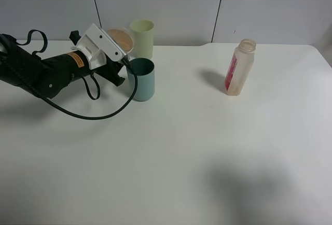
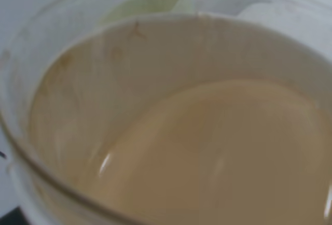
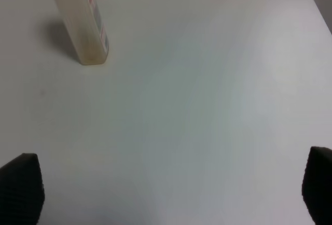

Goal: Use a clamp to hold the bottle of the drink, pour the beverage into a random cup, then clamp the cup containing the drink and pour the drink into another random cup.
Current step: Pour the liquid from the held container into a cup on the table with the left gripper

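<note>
1. Left claw [image 1: 115,55] is clamped on a short round cup with a whitish rim and tan inside [image 1: 120,38]. In the high view its fingers are mostly hidden behind the white wrist bracket [image 1: 97,44].
2. The cup hangs clear of the white surface [image 1: 171,152] and is tipped steeply, so its mouth faces the high camera. It sits at about 11 o'clock from the plain teal smooth-sided tumbler [image 1: 141,82], close above that tumbler's rim.
3. The left wrist view is filled by the cup's inside, where a peach-tan drink [image 2: 223,152] pools against the wall.
4. A pale yellow-green tumbler [image 1: 142,33] stands upright at 12 o'clock from the teal tumbler, just beside the tipped cup.
5. The right claw [image 3: 168,191] stands wide apart over bare surface, gripping nothing, with its two black ribbed fingertips [image 3: 21,188] far from each other.
6. A small translucent pale-peach plastic bottle with a pink-red label [image 1: 239,69] stands with its neck open at about 2 o'clock on the surface, well apart from both tumblers.
</note>
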`<state>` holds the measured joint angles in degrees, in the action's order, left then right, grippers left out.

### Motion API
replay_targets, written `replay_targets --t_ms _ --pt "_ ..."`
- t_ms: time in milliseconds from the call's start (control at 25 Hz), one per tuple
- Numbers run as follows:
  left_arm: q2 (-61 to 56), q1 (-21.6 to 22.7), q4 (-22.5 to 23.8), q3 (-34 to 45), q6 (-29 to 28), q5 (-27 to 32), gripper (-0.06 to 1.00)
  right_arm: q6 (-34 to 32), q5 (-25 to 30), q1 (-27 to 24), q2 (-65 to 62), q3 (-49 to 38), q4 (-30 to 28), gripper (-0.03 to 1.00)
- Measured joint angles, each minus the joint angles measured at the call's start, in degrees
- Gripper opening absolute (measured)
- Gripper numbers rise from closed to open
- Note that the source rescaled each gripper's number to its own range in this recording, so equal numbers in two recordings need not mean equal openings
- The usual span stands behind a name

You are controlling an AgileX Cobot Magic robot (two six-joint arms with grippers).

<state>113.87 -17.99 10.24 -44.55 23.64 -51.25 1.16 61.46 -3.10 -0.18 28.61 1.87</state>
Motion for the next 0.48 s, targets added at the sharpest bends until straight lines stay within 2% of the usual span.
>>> replay_targets --t_ms 480 --pt "0.0 0.0 0.0 0.0 4.8 -0.4 0.00 0.0 0.0 0.0 0.0 0.0 0.0 1.00"
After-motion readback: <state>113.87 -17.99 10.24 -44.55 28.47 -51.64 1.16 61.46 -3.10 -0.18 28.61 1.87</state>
